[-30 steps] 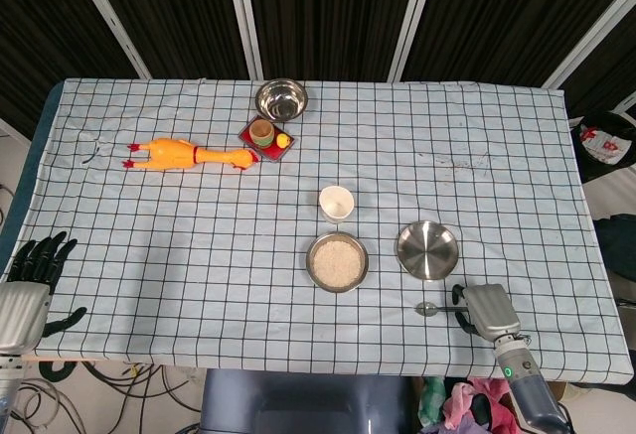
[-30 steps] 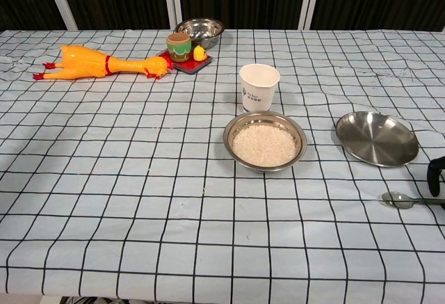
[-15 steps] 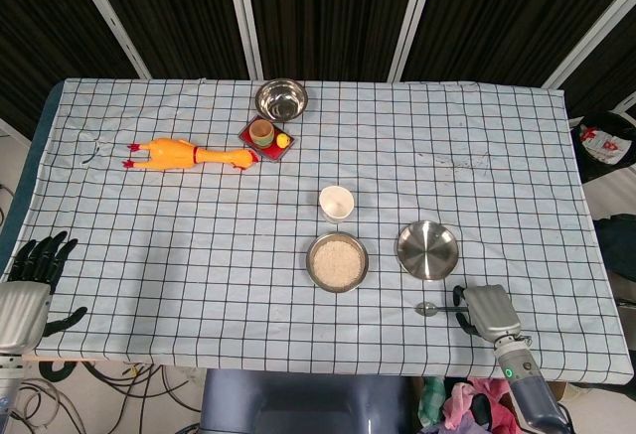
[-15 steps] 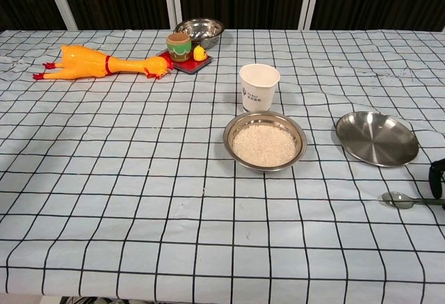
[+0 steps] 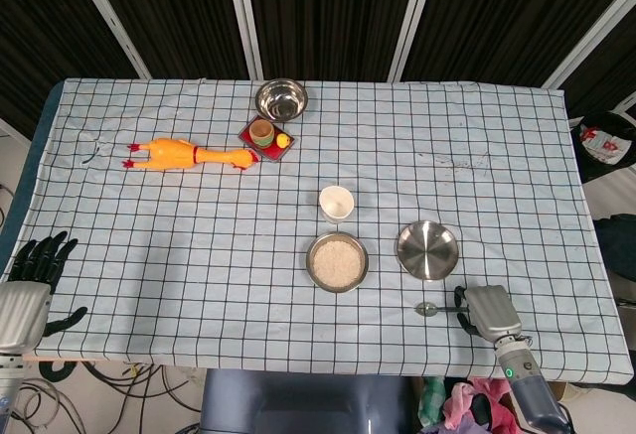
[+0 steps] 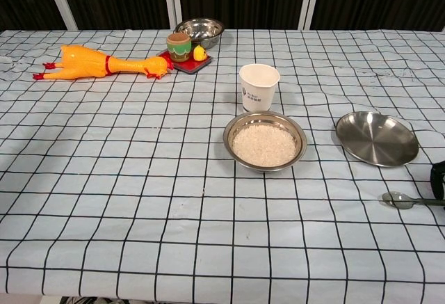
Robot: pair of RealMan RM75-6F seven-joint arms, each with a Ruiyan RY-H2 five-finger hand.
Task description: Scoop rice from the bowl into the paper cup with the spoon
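A steel bowl of white rice (image 5: 337,261) (image 6: 265,142) sits mid-table, with the white paper cup (image 5: 337,202) (image 6: 259,85) upright just behind it. The metal spoon (image 5: 433,308) (image 6: 405,200) lies flat on the cloth to the right of the bowl, its handle running under my right hand (image 5: 486,311). That hand covers the handle's end, with dark fingers on either side of it; the grip itself is hidden. In the chest view only a dark fingertip (image 6: 438,176) shows at the right edge. My left hand (image 5: 38,260) rests off the table's near left corner with its fingers spread and nothing in them.
An empty steel plate (image 5: 427,249) (image 6: 377,138) lies right of the rice bowl, just behind the spoon. At the back are an empty steel bowl (image 5: 281,98), a red tray (image 5: 268,139) with a small pot, and a rubber chicken (image 5: 189,154).
In the chest view my right hand's fingertip has slid a little further right and down toward the frame edge. The spoon and everything else have stayed put.
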